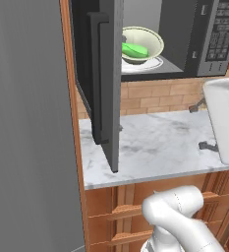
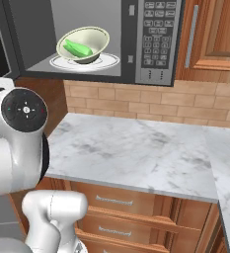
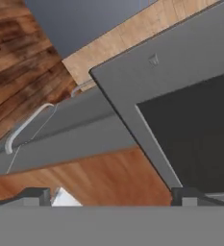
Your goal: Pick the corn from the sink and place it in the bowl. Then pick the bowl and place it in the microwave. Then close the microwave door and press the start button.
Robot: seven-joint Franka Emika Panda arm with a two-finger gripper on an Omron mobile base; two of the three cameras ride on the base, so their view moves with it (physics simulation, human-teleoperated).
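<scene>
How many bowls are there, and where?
1. The bowl sits tilted on the white turntable plate inside the open microwave, with the green corn in it. More could be hidden in closed cabinets.

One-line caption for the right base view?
Corn in bowl sits inside the open microwave above a marble counter.

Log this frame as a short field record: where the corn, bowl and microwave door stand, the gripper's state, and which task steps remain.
corn: small bright green corn cob lying inside the bowl
bowl: round pale greenish-white bowl, tilted, on the white round turntable plate inside the microwave
microwave: stainless-grey microwave with black keypad at right, mounted above the marble counter
microwave door: grey-framed dark-glass microwave door swung wide open
gripper: gripper open, empty, facing the door in the hand view
steps remaining: close door, press start
</scene>
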